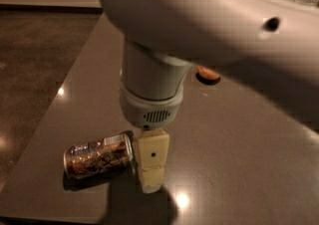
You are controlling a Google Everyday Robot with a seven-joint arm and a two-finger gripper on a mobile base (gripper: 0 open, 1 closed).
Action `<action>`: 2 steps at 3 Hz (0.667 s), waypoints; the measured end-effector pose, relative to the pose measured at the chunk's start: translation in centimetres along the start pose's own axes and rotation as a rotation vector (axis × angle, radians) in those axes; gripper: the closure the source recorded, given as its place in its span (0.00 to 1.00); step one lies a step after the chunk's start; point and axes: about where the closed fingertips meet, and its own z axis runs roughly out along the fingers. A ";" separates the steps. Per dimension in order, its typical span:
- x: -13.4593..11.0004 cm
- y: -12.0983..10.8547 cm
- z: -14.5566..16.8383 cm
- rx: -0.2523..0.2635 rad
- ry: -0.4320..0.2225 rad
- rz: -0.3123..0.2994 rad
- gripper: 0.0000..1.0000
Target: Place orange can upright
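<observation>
The orange can (pixel 97 155) lies on its side on the grey table (pixel 239 149), near the front left corner, its silver top pointing right. My gripper (pixel 151 181) hangs from the big white arm just to the right of the can's top end, its cream finger (pixel 152 162) still higher than the can. Only one finger shows from this side.
A round orange fruit (pixel 208 73) peeks out behind the arm at the table's middle. The table's left edge and front edge run close to the can. The arm (pixel 209 15) hides the table's far part, including the green-and-white can.
</observation>
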 end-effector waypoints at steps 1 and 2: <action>-1.7 -0.1 1.5 -0.004 0.000 -0.002 0.00; -4.1 0.2 2.8 -0.015 -0.007 -0.012 0.00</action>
